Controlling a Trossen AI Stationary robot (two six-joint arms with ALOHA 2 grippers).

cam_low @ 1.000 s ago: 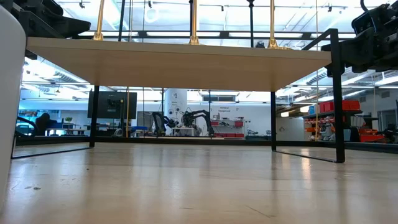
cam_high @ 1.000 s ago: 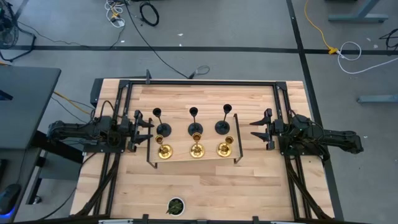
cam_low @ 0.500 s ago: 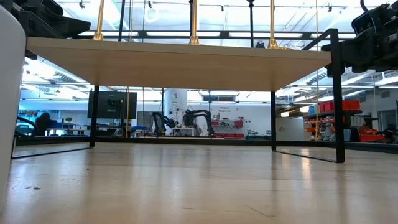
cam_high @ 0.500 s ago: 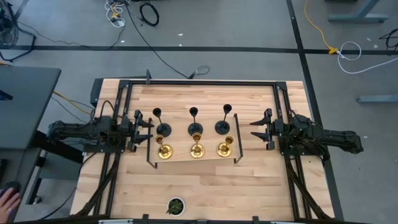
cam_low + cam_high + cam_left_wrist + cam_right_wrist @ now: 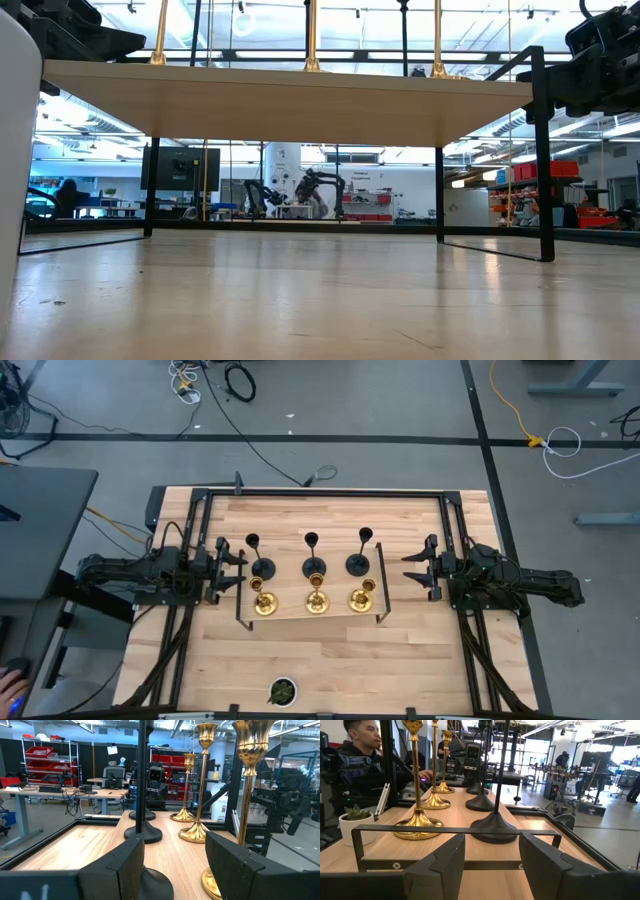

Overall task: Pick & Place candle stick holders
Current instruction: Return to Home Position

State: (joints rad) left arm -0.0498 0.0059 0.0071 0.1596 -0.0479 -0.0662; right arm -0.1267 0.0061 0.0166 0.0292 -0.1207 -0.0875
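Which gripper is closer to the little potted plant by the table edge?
Left. The plant sits left of centre; the left gripper is by the shelf's left end, the right gripper by its right end.

Two rows of candle stick holders (image 5: 316,601) across the shelf (image 5: 289,586); open tabletop (image 5: 400,660) around.

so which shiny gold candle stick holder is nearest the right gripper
The shiny gold candle stick holder at the row's right end; the other two stand farther from the right gripper.

gold holders (image 5: 311,35) cropped overhead, bases visible
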